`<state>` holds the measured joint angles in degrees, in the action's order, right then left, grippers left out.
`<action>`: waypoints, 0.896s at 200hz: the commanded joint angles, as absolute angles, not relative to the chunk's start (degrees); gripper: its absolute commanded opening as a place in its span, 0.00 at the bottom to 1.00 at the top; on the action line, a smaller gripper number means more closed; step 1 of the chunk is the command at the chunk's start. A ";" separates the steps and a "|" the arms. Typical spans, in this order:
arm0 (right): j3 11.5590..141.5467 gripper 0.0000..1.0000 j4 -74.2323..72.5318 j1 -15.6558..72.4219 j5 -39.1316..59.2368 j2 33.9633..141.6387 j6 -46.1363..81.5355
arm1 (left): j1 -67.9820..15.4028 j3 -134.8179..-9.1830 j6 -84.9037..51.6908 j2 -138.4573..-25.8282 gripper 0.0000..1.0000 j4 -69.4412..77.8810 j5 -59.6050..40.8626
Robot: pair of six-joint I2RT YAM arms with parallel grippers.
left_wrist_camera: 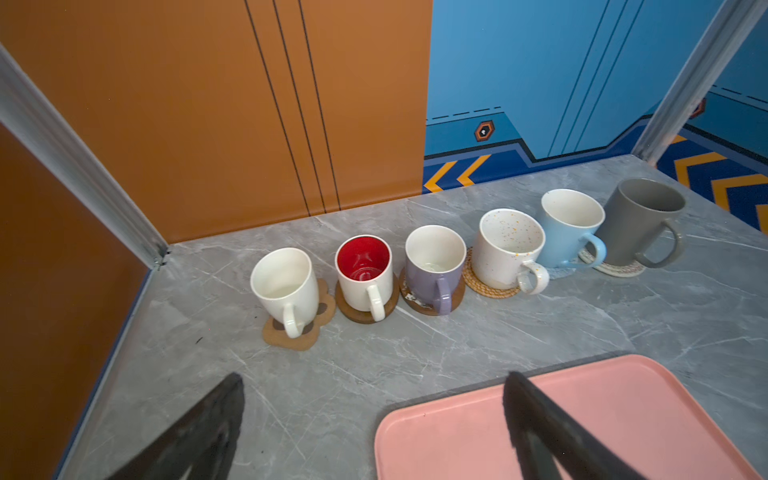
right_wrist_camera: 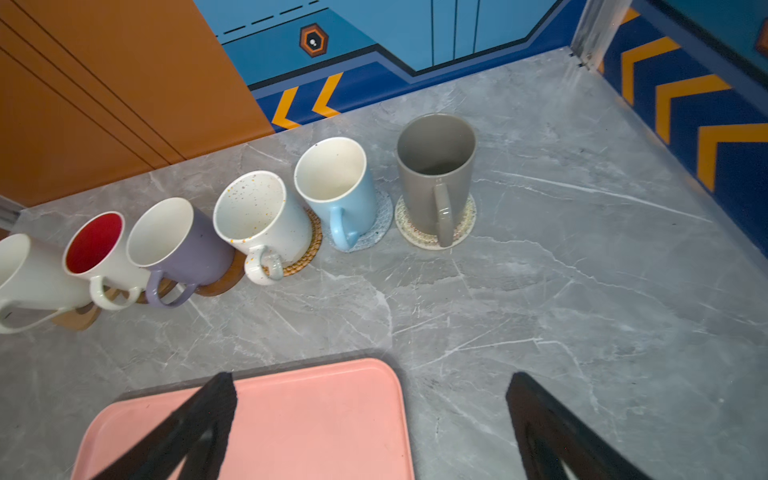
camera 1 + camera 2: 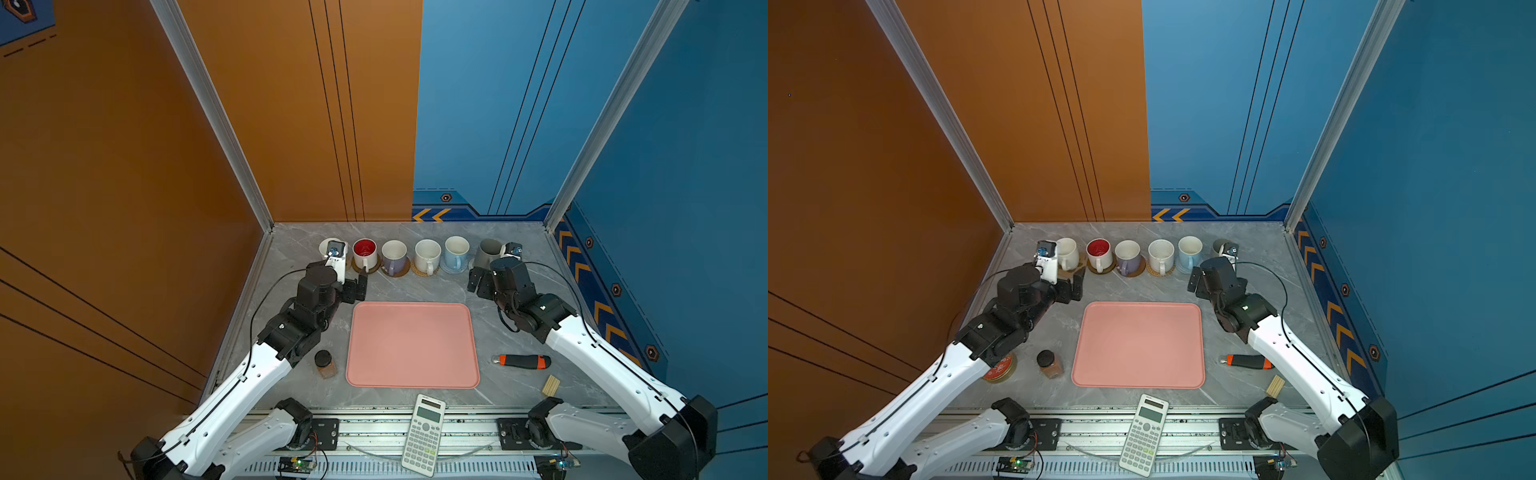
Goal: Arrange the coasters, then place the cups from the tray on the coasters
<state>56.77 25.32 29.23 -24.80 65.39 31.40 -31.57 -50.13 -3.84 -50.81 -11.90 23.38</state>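
- my left tool (image 1: 374, 380) has its jaws wide apart with nothing between them. it hangs over the desk (image 1: 374, 340) by the far left corner of the tray (image 1: 644, 395).
- the white cup (image 1: 284, 286) on the tan paw coaster (image 1: 291, 338) stands just beyond that tool, clear of both fingers.
- next along the back row i see the red-inside cup (image 1: 365, 274) on a brown disc (image 1: 353, 311), the lavender cup (image 1: 434, 266) on the second brown disc (image 1: 411, 299), and the speckled cup (image 1: 509, 249) on the rattan round (image 1: 486, 286).
- my right tool (image 2: 372, 377) is spread apart too and grips nothing. it hovers at the tray's far right corner.
- the grey cup (image 2: 434, 166) on the whitish woven round (image 2: 419, 239) stands beyond it, not touching, its handle turned toward the tool. the light blue cup (image 2: 336, 187) on the grey-blue knitted round (image 2: 380, 224) is just beside it.
- in both top views the tray lies between the two tools, nearer me than the row of six cups.
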 commanded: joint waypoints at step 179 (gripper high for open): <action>25.82 1.00 -18.52 11.43 -37.80 62.00 9.31 | -20.13 -12.76 7.01 -43.80 0.98 26.48 40.13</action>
